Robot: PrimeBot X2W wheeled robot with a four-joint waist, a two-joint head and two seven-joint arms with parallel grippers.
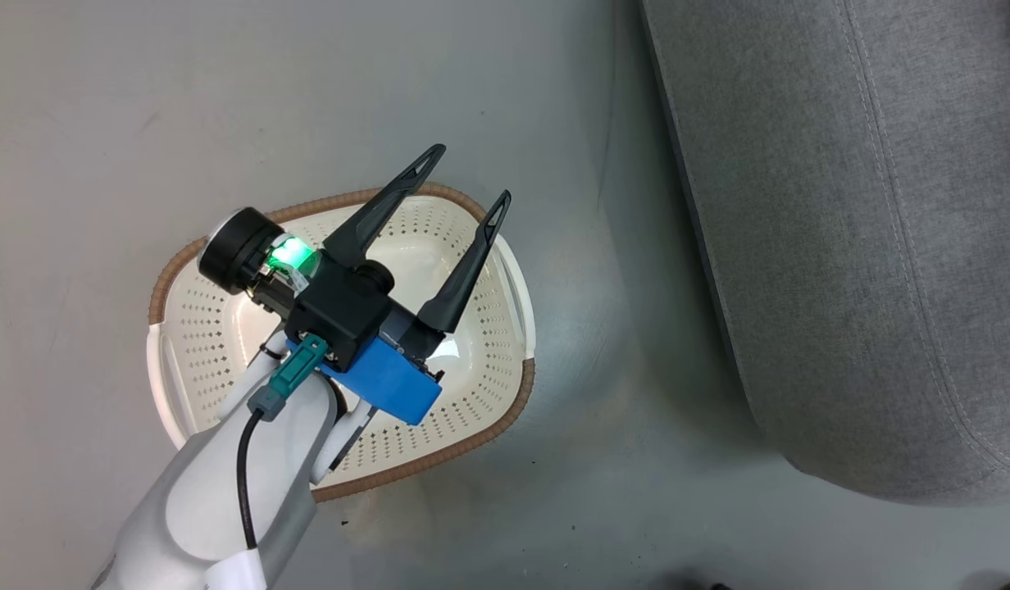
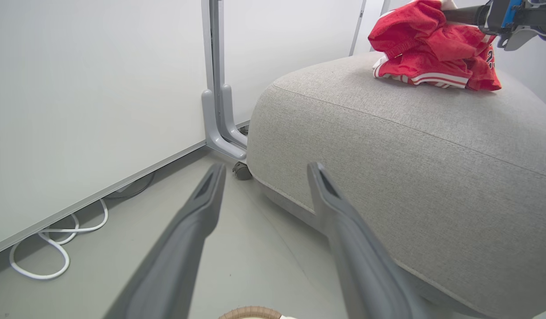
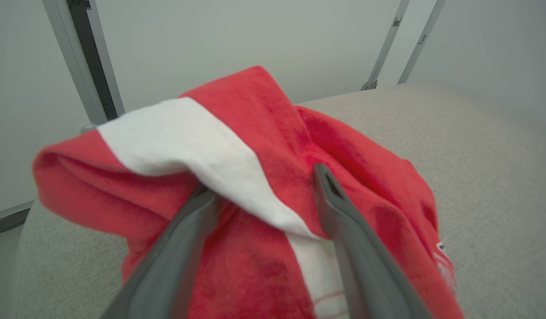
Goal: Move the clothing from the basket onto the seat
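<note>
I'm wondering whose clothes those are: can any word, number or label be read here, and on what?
None can be read.
Dark print on the soft red clothing with white stripes, lying on the big grey fabric seat: partly folded away, too small to read.

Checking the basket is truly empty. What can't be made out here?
- Head view: left gripper and forearm cover the middle of the basket.
- Left wrist view: print on the clothing too small to read.
- Right wrist view: garment count; bunched, blurred, cut by bottom edge.
</note>
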